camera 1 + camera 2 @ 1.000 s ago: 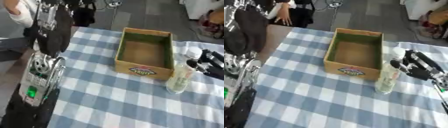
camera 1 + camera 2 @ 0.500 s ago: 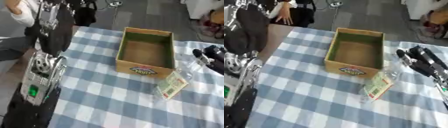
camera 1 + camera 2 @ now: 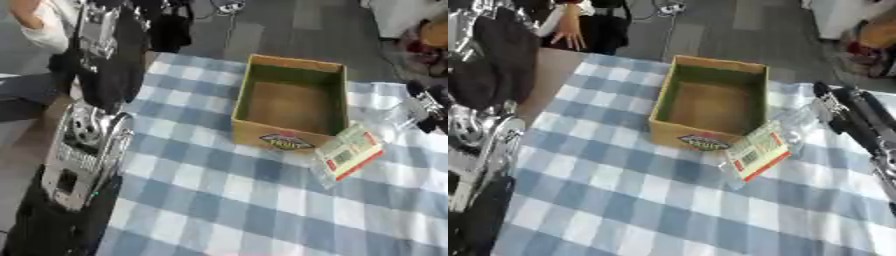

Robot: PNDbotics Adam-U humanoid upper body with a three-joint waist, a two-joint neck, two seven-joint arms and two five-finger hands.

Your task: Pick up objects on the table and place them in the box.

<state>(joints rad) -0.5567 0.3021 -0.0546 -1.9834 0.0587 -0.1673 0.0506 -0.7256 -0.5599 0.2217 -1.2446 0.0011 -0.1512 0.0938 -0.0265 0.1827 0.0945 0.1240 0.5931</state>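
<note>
Right hand (image 3: 852,116): fingers straight, holding the bottle.
Bottle (image 3: 761,149): clear, held tilted above the checked cloth (image 3: 623,200), just beside the box (image 3: 710,102).
Writing: box label unreadable.

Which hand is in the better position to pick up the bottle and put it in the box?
The right hand. It is holding the tilted bottle, next to the box. The left arm is at the left edge of the table; its hand is raised.
</note>
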